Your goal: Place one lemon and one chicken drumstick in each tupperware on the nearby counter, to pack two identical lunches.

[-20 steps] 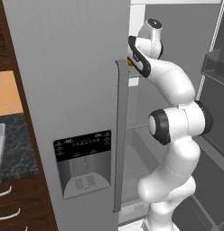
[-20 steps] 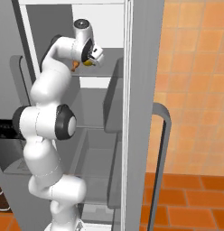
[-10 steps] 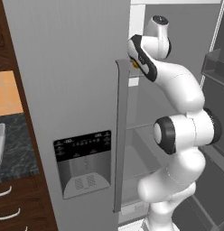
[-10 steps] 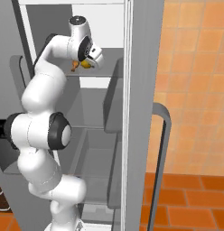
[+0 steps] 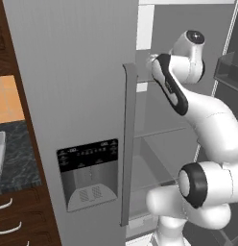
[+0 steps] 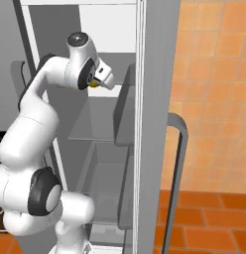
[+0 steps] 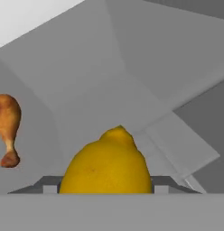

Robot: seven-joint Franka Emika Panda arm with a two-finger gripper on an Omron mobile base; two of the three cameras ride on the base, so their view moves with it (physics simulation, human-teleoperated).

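Fridge (image 5: 68, 96) fills the left base view, door shut at left, arm (image 5: 207, 115) reaching into the open compartment at upper right; right base view alone shows a yellow sliver of lemon (image 6: 94, 84) at the gripper (image 6: 101, 78), upper left of centre. Hand view alone shows the lemon (image 7: 106, 166) large at bottom centre, flush between the gripper's sides, so the gripper appears closed on it, finger tips hidden; drumstick (image 7: 7, 128) sits at left edge, partly cut off. Versus a second ago, the arm's elbow has swung lower and the hand sits slightly further right.
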